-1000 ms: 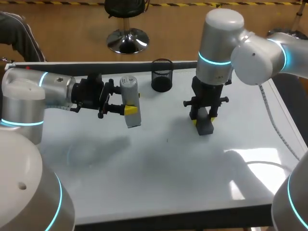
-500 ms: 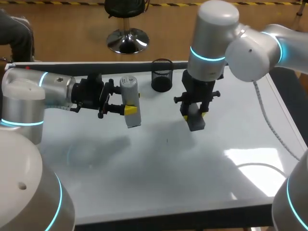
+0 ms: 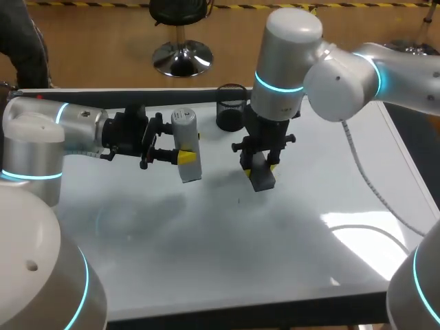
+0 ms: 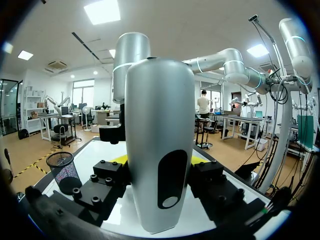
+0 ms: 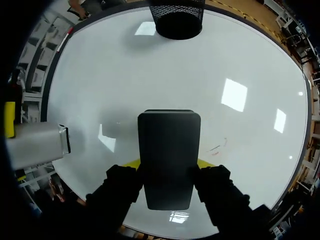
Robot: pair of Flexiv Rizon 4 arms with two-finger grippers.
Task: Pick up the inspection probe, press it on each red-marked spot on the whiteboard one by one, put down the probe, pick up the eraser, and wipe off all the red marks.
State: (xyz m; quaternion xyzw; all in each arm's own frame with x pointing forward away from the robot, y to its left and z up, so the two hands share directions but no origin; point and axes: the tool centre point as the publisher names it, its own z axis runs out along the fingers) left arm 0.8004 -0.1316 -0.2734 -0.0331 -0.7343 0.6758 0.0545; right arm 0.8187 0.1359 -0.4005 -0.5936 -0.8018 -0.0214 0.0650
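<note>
The silver inspection probe [image 3: 185, 146] hangs above the whiteboard's [image 3: 227, 247] back left, my left gripper [image 3: 180, 157] shut on it. In the left wrist view the probe [image 4: 159, 125] fills the space between the fingers of that gripper [image 4: 159, 167]. My right gripper [image 3: 260, 168] is shut on the black eraser [image 3: 262, 177], which is low over the board near its middle. From the right wrist, the eraser [image 5: 169, 155] sits between both yellow tips of the gripper [image 5: 168, 164]. A faint red mark [image 5: 220, 146] shows on the board beside it.
A black mesh cup [image 3: 232, 106] stands at the board's back edge, just behind the right gripper; it also appears as the cup [image 5: 177, 17] ahead of the eraser. The probe's end [image 5: 37, 145] lies off to the eraser's side.
My right arm has carried the eraser leftward across the board, from right of centre to the middle. The left arm and the probe have not moved.
</note>
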